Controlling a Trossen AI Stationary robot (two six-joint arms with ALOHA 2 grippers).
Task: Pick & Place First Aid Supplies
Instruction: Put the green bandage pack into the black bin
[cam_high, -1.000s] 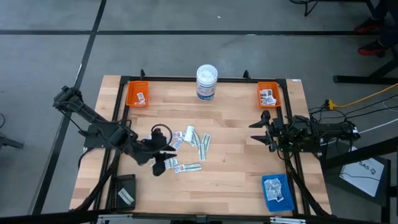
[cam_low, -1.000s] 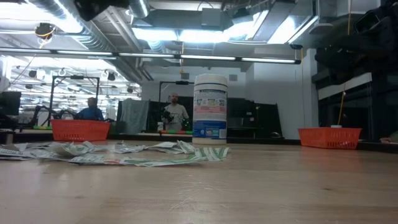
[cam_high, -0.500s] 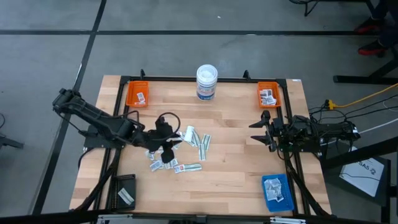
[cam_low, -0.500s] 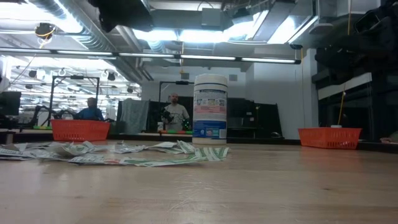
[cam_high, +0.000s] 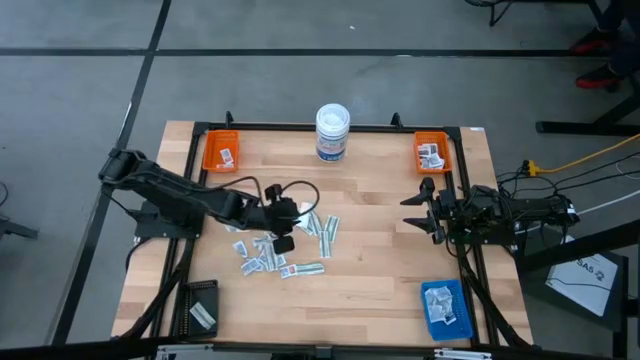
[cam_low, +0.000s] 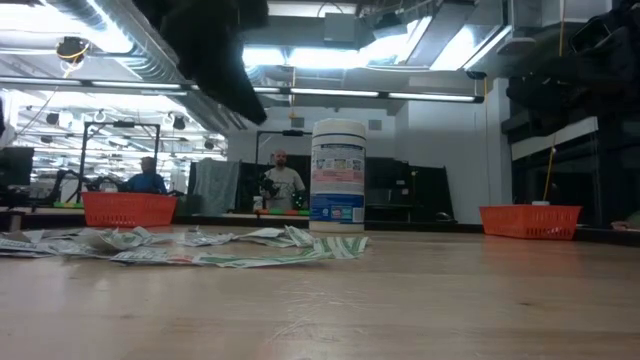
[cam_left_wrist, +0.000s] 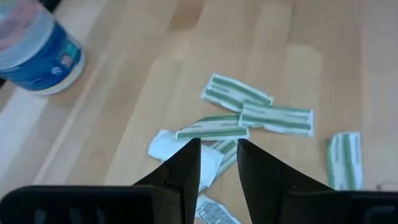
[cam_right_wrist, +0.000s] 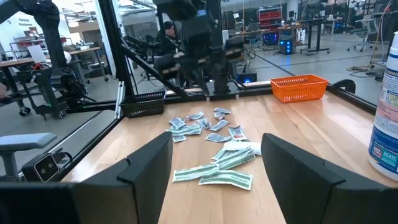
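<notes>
1. start at the far left: an orange tray (cam_high: 221, 152) at the counter's (cam_high: 370, 290) far left corner already holds a packet or two, and a dark tray (cam_high: 200, 305) at the near left corner holds one pale strip

2. your left gripper (cam_high: 283, 222) hangs over the loose pile of first aid supplies (cam_high: 290, 245) in the middle of the counter; its fingers (cam_left_wrist: 186, 163) stand a little apart with nothing between them, so treat it as released, not grasping

3. in the left wrist view the fingertips sit just above a greenish strip (cam_left_wrist: 212, 130) that overlaps a white packet (cam_left_wrist: 168, 144); pick one target, since a straight drop here would likely catch both

4. my advice: go for a piece whose edge lies free of its neighbours, such as the strip lying apart (cam_left_wrist: 344, 159), and line the fingers across its narrow side

5. these are flat paper pieces lying flush on wood, so come down until the tips touch the counter, then clench slowly; a fast pinch will likely skid the piece away

6. the white tub (cam_high: 332, 132) stands at the far edge, well apart from the pile; leave it alone

7. on the right, another orange tray (cam_high: 432, 153) and a blue tray (cam_high: 444, 305) both hold packets already

8. your right gripper (cam_high: 424, 212) waits near the right edge, fingers (cam_right_wrist: 146, 165) spread wide and empty; keep it parked while the left works
</notes>
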